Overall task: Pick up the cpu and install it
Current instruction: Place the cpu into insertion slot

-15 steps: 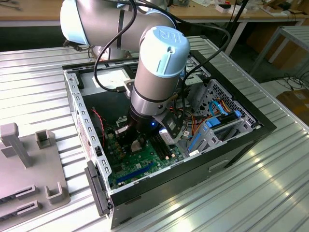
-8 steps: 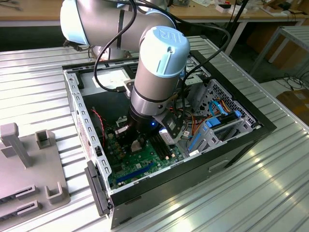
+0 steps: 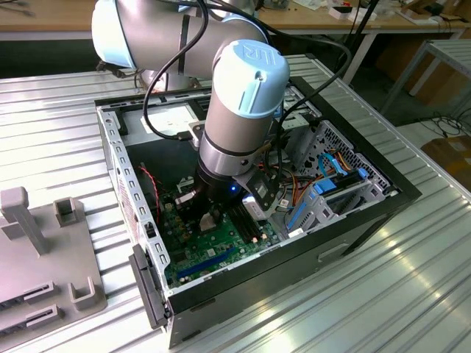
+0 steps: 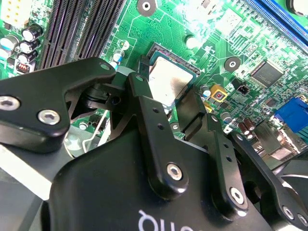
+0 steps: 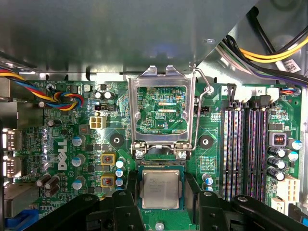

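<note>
the claw point(image 4: 167, 94) is down inside the open computer case point(image 3: 309, 246), right over the cpu point(image 5: 161, 189), with one black side of it on each side of the chip. i cannot tell if it is pinching the chip or has let go. the cpu lies in its socket on the green motherboard point(image 5: 216, 96), so i think the step in hand is the setting down, near the end of the job. the silver socket frame point(image 5: 161, 79) stands tipped up just beside the chip, with its thin wire lever point(image 5: 199, 110) up too, so the chip is not yet shut in. whatever the claw does from here, i think it has to be slow and straight, with no push to the side, so the chip stays flat in its place. the cpu lies flat with its shiny grey face up. it is square, so no side is the long one, and its edges run in line with the socket and with the long black memory slots point(image 5: 250, 149) near it. coloured wires point(image 5: 62, 98) curl on the far side of the board. in the exterior view the big arm point(image 3: 243, 95) reaches down into the case, which lies on a ribbed metal table point(image 3: 383, 294), and a grey holder point(image 3: 44, 243) sits at the exterior view's left.
</note>
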Motion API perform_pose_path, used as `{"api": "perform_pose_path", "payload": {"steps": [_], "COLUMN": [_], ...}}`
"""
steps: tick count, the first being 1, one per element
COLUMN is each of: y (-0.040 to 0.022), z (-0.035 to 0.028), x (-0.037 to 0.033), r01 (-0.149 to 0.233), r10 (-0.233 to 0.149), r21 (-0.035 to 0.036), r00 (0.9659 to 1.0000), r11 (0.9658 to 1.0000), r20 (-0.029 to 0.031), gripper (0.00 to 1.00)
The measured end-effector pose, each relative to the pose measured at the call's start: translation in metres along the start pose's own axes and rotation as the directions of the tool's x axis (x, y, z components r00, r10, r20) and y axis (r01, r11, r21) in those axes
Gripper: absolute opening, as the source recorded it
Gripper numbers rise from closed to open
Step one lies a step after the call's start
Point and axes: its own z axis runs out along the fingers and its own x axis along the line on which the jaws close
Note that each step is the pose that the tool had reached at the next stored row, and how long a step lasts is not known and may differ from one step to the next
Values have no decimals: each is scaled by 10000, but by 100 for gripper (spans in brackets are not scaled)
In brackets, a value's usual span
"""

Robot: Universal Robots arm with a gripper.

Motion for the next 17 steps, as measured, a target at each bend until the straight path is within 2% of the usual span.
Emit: {"api": "perform_pose_path", "payload": {"steps": [17], "y": [0], "z": [3], "x": [0], "r01": [0], "r10": [0], "r21": [0], "r00": [10000], "r11": [10000], "r20": [0], "gripper": [47]}}
